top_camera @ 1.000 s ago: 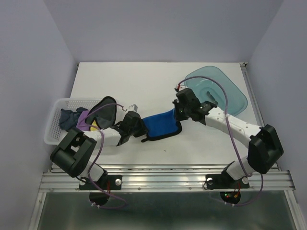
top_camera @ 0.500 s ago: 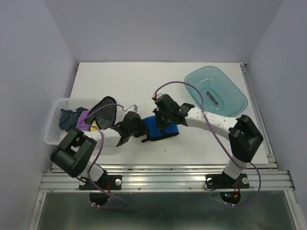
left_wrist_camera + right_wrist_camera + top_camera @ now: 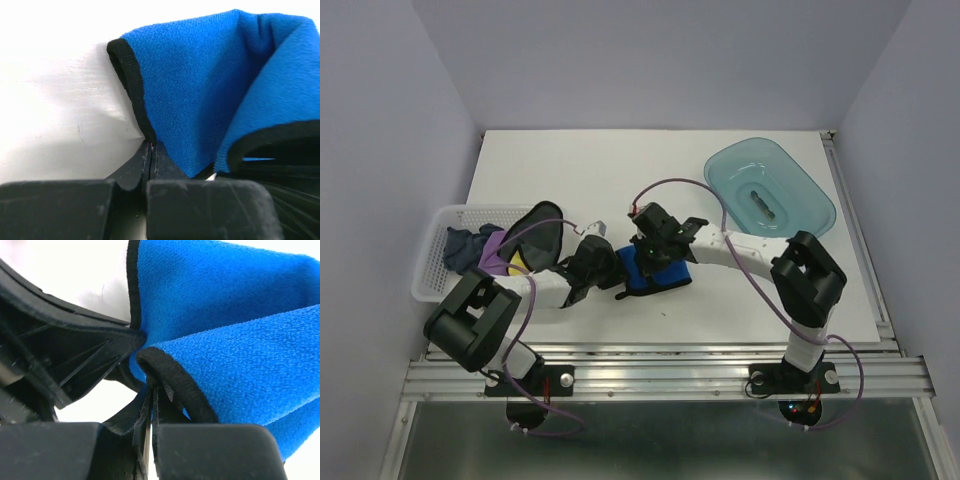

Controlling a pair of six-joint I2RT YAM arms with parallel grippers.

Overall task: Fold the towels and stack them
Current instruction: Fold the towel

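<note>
A bright blue towel [image 3: 665, 273] with black edging lies doubled over itself on the white table, between the two arms. My left gripper [image 3: 619, 276] is shut on its left black-edged corner, with the cloth [image 3: 200, 85] rising right from the fingertips [image 3: 150, 146]. My right gripper [image 3: 646, 257] is shut on the opposite black hem, held right over the left gripper. In the right wrist view the folded blue layer [image 3: 230, 365] hangs from my fingertips [image 3: 153, 390], and the left gripper's black fingers [image 3: 75, 345] sit close beside. More towels lie in the basket: dark navy [image 3: 463, 245] and purple [image 3: 497, 250].
A white mesh basket [image 3: 432, 275] stands at the left table edge, with a black cloth [image 3: 540, 230] draped over its right side. A translucent teal tray [image 3: 810, 205] sits at the back right with a small object [image 3: 760, 199] in it.
My right gripper has swept left from near the tray, carrying the towel's right edge over to the left gripper and doubling the towel. The left gripper has stayed in place.
</note>
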